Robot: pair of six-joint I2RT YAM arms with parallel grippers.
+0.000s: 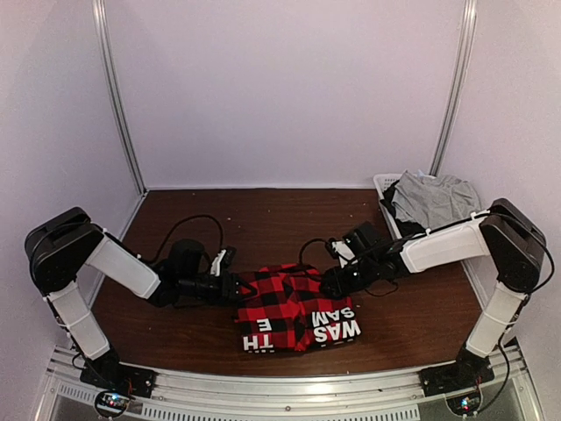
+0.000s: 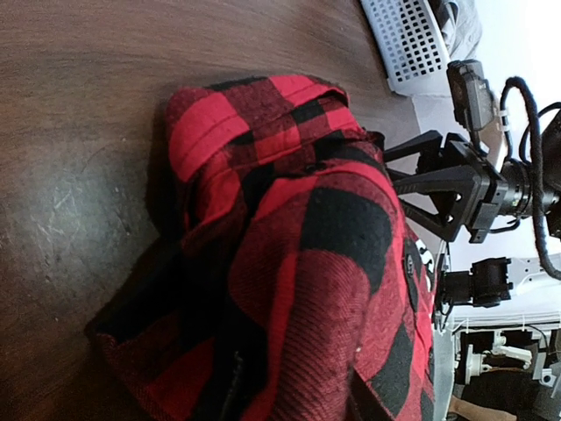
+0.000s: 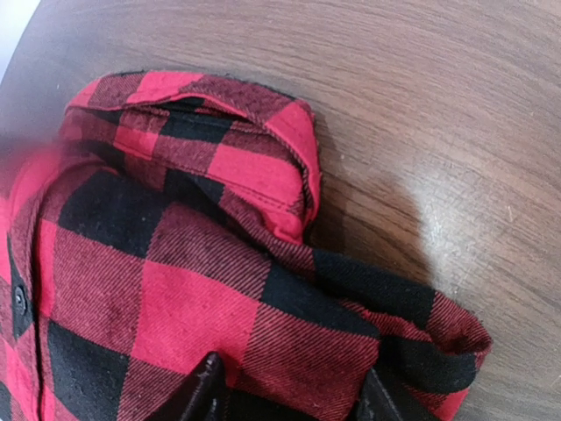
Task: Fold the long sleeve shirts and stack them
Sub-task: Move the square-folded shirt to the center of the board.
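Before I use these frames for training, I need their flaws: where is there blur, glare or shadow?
Top view: even light, violet cast, fairly sharp. Left wrist: shirt soft up close, right edge blown out white. Right wrist: shirt's left edge smeared, glare on the table, dark shadow along the shirt.

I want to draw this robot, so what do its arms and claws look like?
The left arm and right arm have smooth white covers between chunky black joints. Thin black cables loop beside them. The left claw and right claw are black and boxy. No writing shows on them.
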